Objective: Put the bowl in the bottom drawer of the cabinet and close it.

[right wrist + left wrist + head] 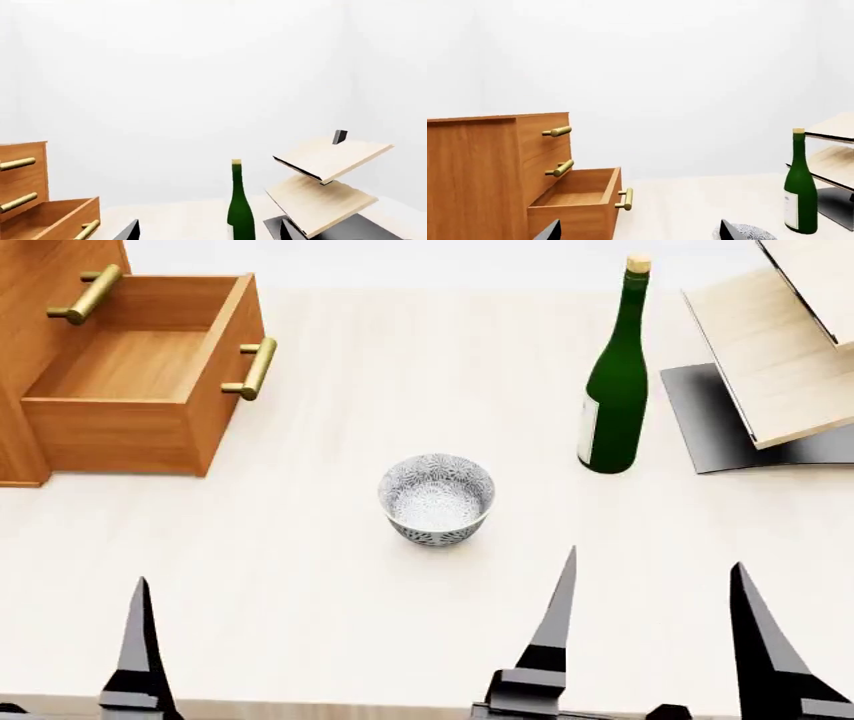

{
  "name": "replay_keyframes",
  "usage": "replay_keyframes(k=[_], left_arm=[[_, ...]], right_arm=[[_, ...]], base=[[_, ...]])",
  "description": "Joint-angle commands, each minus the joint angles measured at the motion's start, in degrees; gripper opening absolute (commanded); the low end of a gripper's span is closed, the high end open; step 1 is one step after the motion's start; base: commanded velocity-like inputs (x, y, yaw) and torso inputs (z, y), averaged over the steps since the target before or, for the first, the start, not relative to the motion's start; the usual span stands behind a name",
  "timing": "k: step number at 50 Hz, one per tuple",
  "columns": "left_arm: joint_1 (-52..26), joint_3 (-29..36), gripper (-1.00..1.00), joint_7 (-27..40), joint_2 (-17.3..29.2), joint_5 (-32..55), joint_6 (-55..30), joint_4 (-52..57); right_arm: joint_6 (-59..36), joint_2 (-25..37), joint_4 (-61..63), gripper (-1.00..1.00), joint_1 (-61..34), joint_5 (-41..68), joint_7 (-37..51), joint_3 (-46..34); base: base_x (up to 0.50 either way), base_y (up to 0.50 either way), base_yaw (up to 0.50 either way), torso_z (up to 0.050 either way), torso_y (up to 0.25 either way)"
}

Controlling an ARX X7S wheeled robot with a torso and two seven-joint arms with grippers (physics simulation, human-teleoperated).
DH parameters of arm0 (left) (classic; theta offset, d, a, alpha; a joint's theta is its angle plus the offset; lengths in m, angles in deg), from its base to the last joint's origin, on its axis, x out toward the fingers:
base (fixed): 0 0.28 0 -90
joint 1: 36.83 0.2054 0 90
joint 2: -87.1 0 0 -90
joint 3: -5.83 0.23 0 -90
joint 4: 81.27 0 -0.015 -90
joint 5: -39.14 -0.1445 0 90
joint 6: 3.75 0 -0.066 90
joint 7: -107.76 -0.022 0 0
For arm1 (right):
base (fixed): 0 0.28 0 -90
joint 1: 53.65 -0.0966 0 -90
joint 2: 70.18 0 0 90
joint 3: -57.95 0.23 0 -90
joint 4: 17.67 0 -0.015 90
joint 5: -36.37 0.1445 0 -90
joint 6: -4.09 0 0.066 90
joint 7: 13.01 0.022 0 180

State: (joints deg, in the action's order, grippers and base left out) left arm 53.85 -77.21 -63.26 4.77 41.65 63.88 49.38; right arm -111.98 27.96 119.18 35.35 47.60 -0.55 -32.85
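Bottom drawer [127, 365] of the cabinet [474, 170] stands pulled out, nothing in it. Left gripper [80, 660]: I see both fingers, spread wide. Bowl [437, 498] sits upright mid-table, apart from everything. I read it as light, rigid, glazed-slick and breakable, so I'd pinch the rim wall, one finger inside, gently. Right gripper [654, 640] is spread wide, holding nothing. Bottle [617, 380] and rack [781, 350] stand further right.
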Motion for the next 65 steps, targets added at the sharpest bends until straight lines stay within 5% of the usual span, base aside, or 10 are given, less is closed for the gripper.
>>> replay_keyframes(k=[1, 15, 28, 32, 37, 40, 45, 50, 65], left_arm=[[-1.1, -0.5, 1.00, 1.0, 0.8, 1.2, -7.2, 9.5], [-3.1, 1.1, 1.00, 1.9, 2.1, 2.0, -14.4, 15.7], [2.6, 4.3, 1.00, 3.0, 5.7, 2.6, -19.0, 19.3], [2.0, 7.0, 1.00, 11.8, 11.6, 10.2, -18.5, 19.3], [-2.6, 16.8, 1.00, 32.6, 26.7, 24.7, -13.2, 19.3], [-3.0, 20.3, 1.00, 37.2, 30.1, 27.0, -11.0, 19.2], [0.3, 19.3, 1.00, 36.8, 30.9, 27.9, -5.4, 17.4], [0.4, 19.2, 1.00, 37.7, 31.3, 28.1, -5.9, 17.0], [0.2, 19.8, 1.00, 38.1, 30.8, 28.6, -5.5, 15.3]], right_arm=[[-5.5, 1.3, 8.2, 1.00, -1.1, 3.0, 1.7, 1.9], [-7.1, 2.5, 9.5, 1.00, -1.7, 3.0, 2.9, 0.3], [-7.5, 3.5, 10.3, 1.00, -1.8, 2.8, 3.9, -1.1], [-7.1, 4.0, 10.2, 1.00, -1.8, 2.4, 4.0, -1.8], [-7.4, 4.8, 10.8, 1.00, -2.0, 2.0, 4.2, -2.6], [-7.4, 5.0, 10.8, 1.00, -2.1, 2.0, 4.4, -2.9], [-6.9, 5.3, 10.2, 1.00, -2.2, 1.4, 4.5, -4.1], [-12.8, 6.3, 10.2, 1.00, -4.4, -0.4, 6.3, -6.3], [-10.9, 7.4, 10.1, 1.00, -3.8, 1.0, 6.9, -6.3]], base=[[0.00, 0.00, 0.00, 0.000, 0.000], [0.00, 0.00, 0.00, 0.000, 0.000], [0.00, 0.00, 0.00, 0.000, 0.000], [0.00, 0.00, 0.00, 0.000, 0.000], [0.00, 0.00, 0.00, 0.000, 0.000], [0.00, 0.00, 0.00, 0.000, 0.000], [0.00, 0.00, 0.00, 0.000, 0.000], [0.00, 0.00, 0.00, 0.000, 0.000], [0.26, 0.00, 0.00, 0.000, 0.000]])
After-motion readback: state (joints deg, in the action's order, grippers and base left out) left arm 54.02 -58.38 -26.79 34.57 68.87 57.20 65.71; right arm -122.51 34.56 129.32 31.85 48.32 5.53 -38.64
